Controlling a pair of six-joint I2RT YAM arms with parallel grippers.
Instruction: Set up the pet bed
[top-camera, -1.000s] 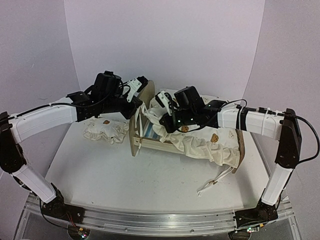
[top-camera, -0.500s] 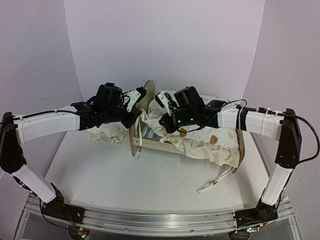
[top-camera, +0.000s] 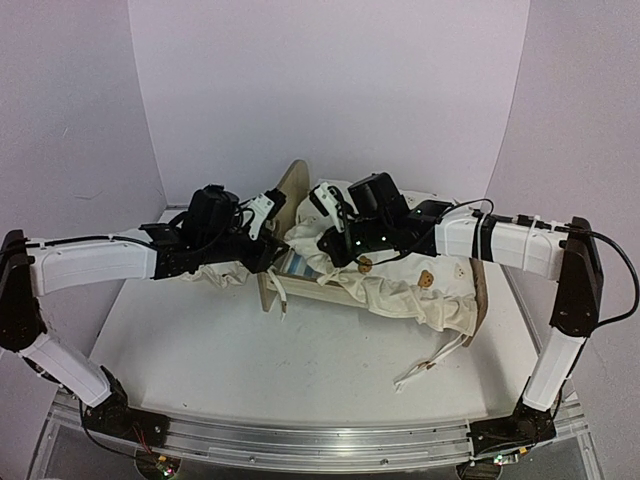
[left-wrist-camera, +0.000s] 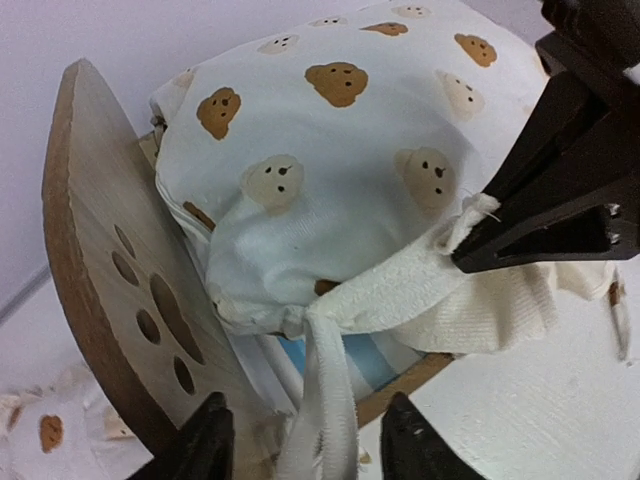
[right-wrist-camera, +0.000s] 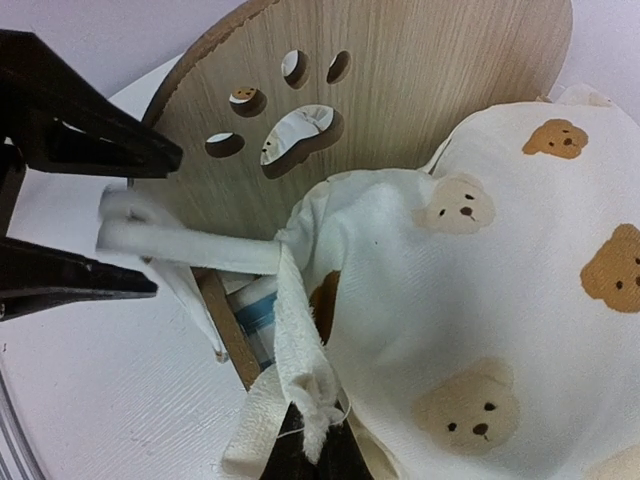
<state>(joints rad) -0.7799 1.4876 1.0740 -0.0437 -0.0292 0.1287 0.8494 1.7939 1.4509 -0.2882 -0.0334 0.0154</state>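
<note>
- Since a second ago, our left arm has sunk lower beside the headboard (left-wrist-camera: 110, 250). The left gripper (left-wrist-camera: 310, 440), pinched then, now has its fingers apart, and one tie (left-wrist-camera: 325, 400) hangs loose between them.
- Our right arm has not shifted. The right gripper (right-wrist-camera: 310, 450) stays clamped on the other tie (right-wrist-camera: 295, 350) of the bear-print cushion (left-wrist-camera: 330, 160).
- The pet bed (top-camera: 300, 288) sits right of mid-table (top-camera: 200, 350), toward the back, beneath the right gripper, with the cushion heaped over it.
- Both forearms reach inward, well above the table and roughly level.
</note>
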